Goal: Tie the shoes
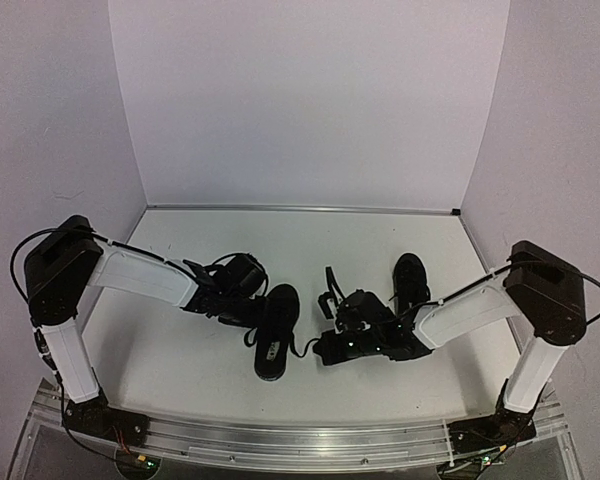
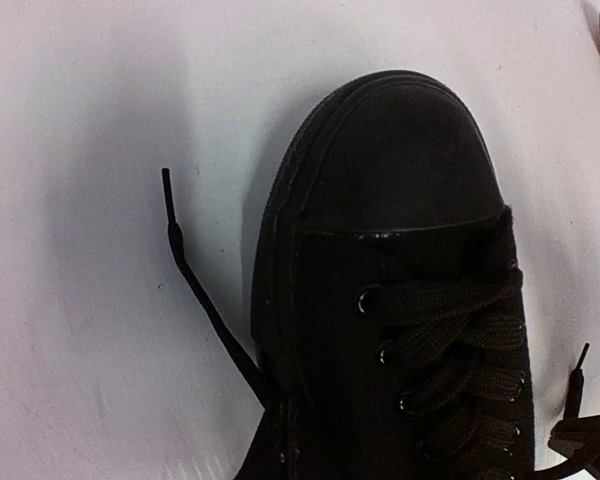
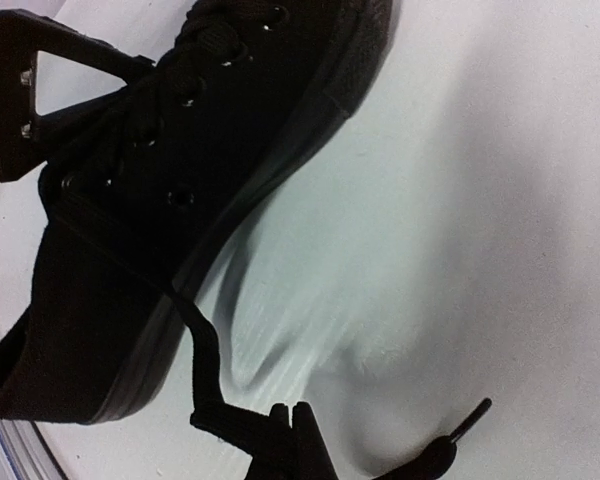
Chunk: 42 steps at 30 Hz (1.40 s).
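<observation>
The right pincer (image 3: 290, 428) looks pinched shut on the flat black lace (image 3: 202, 358) of the black canvas sneaker (image 1: 275, 335). The lace runs from a lower eyelet just ahead of the fingertips down into them. Its free end, with the aglet (image 3: 472, 412), trails off to that pincer's right on the white table (image 1: 180, 375). The sneaker stands upright on its sole just in front of this pincer.

The left pincer (image 1: 245, 295) is at the sneaker's left side, behind the toe cap (image 2: 400, 150). Its fingers are at the bottom of its own camera's view, and it is closed. It holds the other lace, whose free end (image 2: 195, 285) sticks out past the fingertips. The second sneaker (image 1: 410, 278) sits behind the right arm, well apart from the left pincer.

The sneaker is probably light and soft-sided, so a hard pull on a lace would likely drag or tip it. The lace is thin, limp and flat. It is best taken near its end, short of the slick aglet, with its flat face across the pads.
</observation>
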### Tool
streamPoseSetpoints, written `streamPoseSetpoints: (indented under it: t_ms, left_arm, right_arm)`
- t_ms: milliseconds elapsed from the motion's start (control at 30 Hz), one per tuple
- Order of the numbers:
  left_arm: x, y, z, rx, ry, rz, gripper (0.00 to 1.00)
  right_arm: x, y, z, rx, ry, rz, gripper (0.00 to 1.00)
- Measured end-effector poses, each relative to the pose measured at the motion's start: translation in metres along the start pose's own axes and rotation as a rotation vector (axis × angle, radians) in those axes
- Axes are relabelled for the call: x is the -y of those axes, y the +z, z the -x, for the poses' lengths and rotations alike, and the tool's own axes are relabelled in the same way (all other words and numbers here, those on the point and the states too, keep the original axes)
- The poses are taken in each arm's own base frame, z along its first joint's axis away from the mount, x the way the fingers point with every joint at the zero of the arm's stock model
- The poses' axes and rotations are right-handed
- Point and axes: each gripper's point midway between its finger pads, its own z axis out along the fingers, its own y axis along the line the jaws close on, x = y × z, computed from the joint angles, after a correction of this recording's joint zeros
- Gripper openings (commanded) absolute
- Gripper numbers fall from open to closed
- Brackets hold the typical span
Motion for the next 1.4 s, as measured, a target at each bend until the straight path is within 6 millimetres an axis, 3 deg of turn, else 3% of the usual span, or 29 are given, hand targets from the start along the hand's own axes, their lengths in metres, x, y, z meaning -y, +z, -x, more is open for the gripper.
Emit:
streamPoseSetpoints:
  t_ms: [200, 500, 600, 767, 833, 967, 1133, 1400]
  left_arm:
    - [0.006, -0.006, -0.003, 0.02, -0.034, -0.028, 0.0]
    - [-0.001, -0.036, -0.012, 0.011, -0.086, 0.021, 0.0]
    - [-0.009, -0.036, -0.02, -0.009, -0.095, 0.044, 0.09]
    - [-0.026, -0.033, -0.039, -0.057, -0.108, 0.092, 0.33]
    - [-0.032, -0.036, -0.042, -0.068, -0.113, 0.11, 0.45]
    - [-0.045, -0.047, -0.04, -0.063, -0.133, 0.148, 0.61]
    - [-0.057, -0.063, -0.024, -0.026, -0.134, 0.181, 0.65]
    - [-0.043, -0.051, 0.0, -0.026, -0.029, 0.182, 0.69]
  right_arm:
    - [0.015, -0.022, 0.009, 0.018, 0.022, -0.048, 0.0]
    - [0.051, -0.043, 0.014, -0.007, -0.013, -0.218, 0.03]
    - [0.063, -0.046, 0.008, -0.044, -0.029, -0.253, 0.18]
    - [0.065, -0.051, -0.004, -0.107, -0.062, -0.255, 0.56]
    - [0.064, -0.059, -0.004, -0.116, -0.064, -0.256, 0.62]
    - [0.054, -0.086, 0.009, -0.076, -0.046, -0.235, 0.62]
    - [0.046, -0.11, 0.024, -0.001, 0.066, -0.193, 0.55]
    - [0.075, -0.092, -0.019, -0.122, 0.192, -0.282, 0.52]
